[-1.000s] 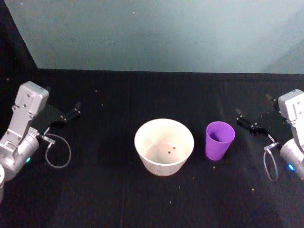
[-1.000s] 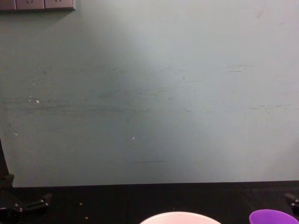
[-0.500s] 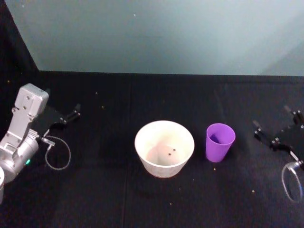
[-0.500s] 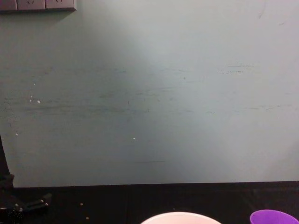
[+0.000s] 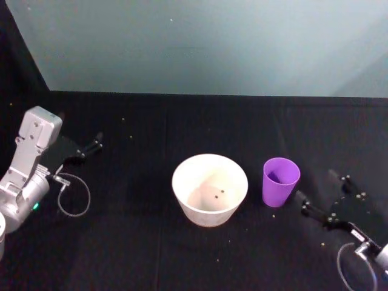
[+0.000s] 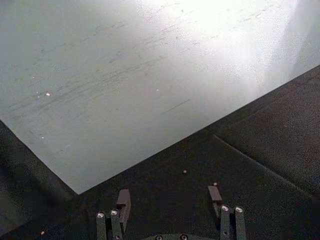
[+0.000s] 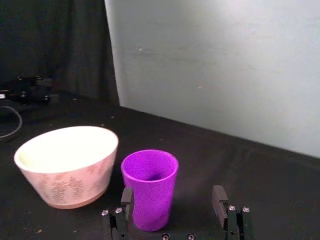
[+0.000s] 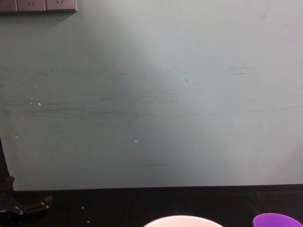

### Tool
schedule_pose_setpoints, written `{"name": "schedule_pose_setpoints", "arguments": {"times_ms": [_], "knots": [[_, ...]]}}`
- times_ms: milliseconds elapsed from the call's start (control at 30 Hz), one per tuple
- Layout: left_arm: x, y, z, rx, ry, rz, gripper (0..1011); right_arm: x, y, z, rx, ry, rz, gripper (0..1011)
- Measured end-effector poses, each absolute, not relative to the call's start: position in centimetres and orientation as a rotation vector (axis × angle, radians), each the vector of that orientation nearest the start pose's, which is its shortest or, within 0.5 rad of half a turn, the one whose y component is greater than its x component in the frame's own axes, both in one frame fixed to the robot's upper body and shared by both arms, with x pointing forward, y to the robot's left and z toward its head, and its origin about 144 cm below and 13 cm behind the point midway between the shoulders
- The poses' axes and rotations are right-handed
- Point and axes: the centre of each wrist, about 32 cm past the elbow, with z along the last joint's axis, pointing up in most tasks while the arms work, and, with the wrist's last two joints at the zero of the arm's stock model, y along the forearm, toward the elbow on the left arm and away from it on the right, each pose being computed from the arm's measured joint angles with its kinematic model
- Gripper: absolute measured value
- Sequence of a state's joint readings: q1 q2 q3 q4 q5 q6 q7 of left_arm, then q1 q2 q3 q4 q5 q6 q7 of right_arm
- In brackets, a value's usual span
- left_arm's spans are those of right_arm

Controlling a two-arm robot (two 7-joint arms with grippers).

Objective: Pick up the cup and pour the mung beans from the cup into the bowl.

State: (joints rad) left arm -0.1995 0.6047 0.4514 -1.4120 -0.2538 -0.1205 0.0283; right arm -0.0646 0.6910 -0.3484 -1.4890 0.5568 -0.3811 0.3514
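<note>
The purple cup [image 5: 280,180] stands upright on the black cloth, just right of the wide pale bowl [image 5: 210,189]. Two dark specks lie on the bowl's floor. The cup's inside is in shadow, so I cannot make out the mung beans in it. My right gripper [image 5: 321,194] hovers low to the right of the cup, open and apart from it. In the right wrist view the cup [image 7: 149,187] stands just beyond the open gripper [image 7: 172,197], partly in line with the left finger, with the bowl [image 7: 67,165] beside it. My left gripper [image 5: 94,142] rests open at the far left.
A few stray grains [image 5: 273,213] dot the black tablecloth [image 5: 151,254]. A pale green wall [image 5: 200,42] closes off the back of the table. The chest view catches the bowl's rim [image 8: 182,221] and the cup's rim [image 8: 277,220] at its lower edge.
My right arm has swung from the right edge down toward the table's front and now points at the cup from its right. Cup, bowl and left arm have stayed put.
</note>
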Motion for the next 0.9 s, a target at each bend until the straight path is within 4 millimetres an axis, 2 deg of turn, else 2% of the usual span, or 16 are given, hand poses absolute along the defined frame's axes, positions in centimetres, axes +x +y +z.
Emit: {"name": "schedule_pose_setpoints", "arguments": {"times_ms": [233, 600, 900], "knots": [[48.9, 31.0, 114.0, 0.305, -0.285, 1.248, 1011, 42.5, -33.2, 109.5, -0.053, -0.068, -0.943, 1003], [48.9, 31.0, 114.0, 0.305, -0.285, 1.248, 1011, 44.3, -30.7, 109.2, -0.07, -0.087, -0.931, 1003], [48.9, 31.0, 114.0, 0.304, -0.285, 1.248, 1011, 45.1, -29.8, 108.9, -0.055, -0.073, -0.956, 1003]]}}
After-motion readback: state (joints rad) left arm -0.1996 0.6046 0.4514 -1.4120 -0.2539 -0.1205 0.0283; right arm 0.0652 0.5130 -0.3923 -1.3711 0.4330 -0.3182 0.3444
